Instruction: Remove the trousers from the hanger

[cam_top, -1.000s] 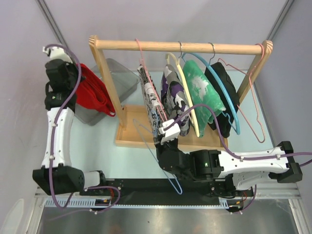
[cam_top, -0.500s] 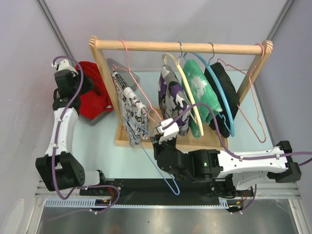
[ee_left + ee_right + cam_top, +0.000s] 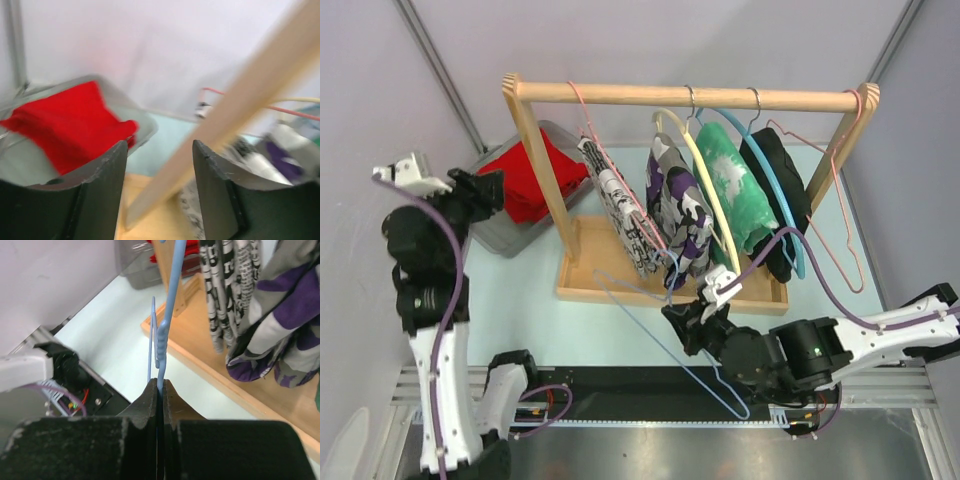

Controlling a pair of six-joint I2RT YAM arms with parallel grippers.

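The red trousers (image 3: 532, 172) lie bunched in the grey bin (image 3: 498, 240), off any hanger; the left wrist view shows the same red trousers (image 3: 65, 125) in that bin (image 3: 145, 131). My left gripper (image 3: 488, 190) hovers just left of the bin, open and empty (image 3: 159, 147). The bare blue hanger (image 3: 650, 325) slants over the table in front of the rack. My right gripper (image 3: 686, 328) is shut on the hanger's thin wire (image 3: 165, 330), which is pinched between its jaws (image 3: 160, 382).
A wooden rack (image 3: 690, 96) carries a black-and-white garment (image 3: 625, 215), a purple camouflage one (image 3: 680, 210), a green one (image 3: 735, 190) and a black one (image 3: 775, 190). An empty pink hanger (image 3: 845, 200) hangs at its right end. The rack's post (image 3: 240, 105) crosses near my left fingers.
My left gripper opened, left the red trousers in the bin and drew back toward the near edge. My right gripper carried the blue hanger down toward the near edge.
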